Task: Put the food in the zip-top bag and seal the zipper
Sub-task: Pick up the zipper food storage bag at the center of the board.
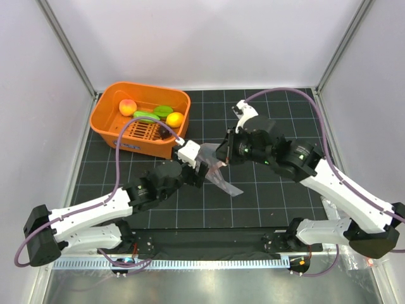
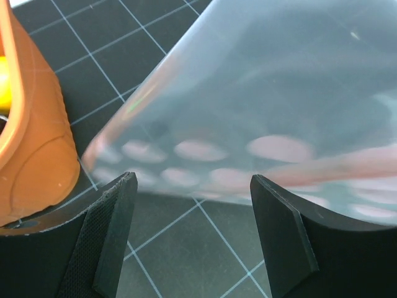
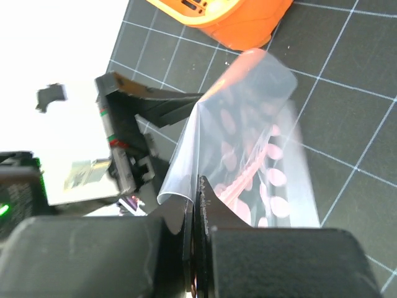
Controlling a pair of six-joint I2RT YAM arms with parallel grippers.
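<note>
The clear zip-top bag [image 1: 218, 172] with pale pink spots hangs at the mat's centre. My right gripper [image 3: 197, 186] is shut on its edge beside the pink-red zipper strip [image 3: 245, 177] and holds it up off the mat. My left gripper [image 2: 192, 186] is open and empty, with the bag [image 2: 260, 105] just beyond its fingertips. The food lies in the orange basket [image 1: 111, 123]: a peach-orange ball [image 1: 128, 107], a yellow-orange fruit [image 1: 174, 119], two green pieces [image 1: 155, 114] and a small dark one [image 1: 165, 134].
The basket stands at the back left of the black gridded mat [image 1: 266, 202], close to the left of my left gripper, its wall showing in the left wrist view [image 2: 31, 136]. White walls enclose the cell on three sides.
</note>
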